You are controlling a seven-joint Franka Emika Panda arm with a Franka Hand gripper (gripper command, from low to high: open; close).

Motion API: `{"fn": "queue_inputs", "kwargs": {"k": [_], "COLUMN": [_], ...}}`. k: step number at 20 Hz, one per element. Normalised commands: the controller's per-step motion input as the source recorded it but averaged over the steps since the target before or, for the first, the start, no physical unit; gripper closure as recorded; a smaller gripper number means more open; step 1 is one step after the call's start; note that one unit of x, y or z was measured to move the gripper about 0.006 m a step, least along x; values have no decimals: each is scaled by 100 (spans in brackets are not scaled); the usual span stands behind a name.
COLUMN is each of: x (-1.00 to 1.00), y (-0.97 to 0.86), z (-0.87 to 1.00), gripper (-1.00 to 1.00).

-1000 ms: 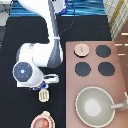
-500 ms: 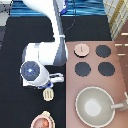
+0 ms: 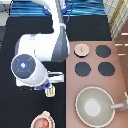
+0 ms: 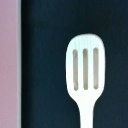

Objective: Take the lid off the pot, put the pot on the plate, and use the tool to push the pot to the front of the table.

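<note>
Tool (image 4: 86,75) fills my wrist view: a cream spatula with a three-slot head held in my gripper above the black table (image 4: 45,60), a strip of pinkish stove panel (image 4: 9,60) along one edge. The exterior view shows only a sliver of it (image 3: 50,91) poking out beneath my gripper (image 3: 48,86), which hangs over the table just beside the stove's edge; how far open or closed my jaws are I cannot tell. That view also shows what the wrist misses: the lid (image 3: 81,49) off and resting on a stove burner, and the pot (image 3: 42,122) with its reddish contents on the plate (image 3: 34,118) at the exterior view's bottom. A large grey sink basin sits beside the burners.
</note>
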Motion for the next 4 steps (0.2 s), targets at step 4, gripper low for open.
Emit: {"fn": "queue_inputs", "kwargs": {"k": [4], "x": [-3], "y": [-13], "z": [100], "gripper": [-100]}}
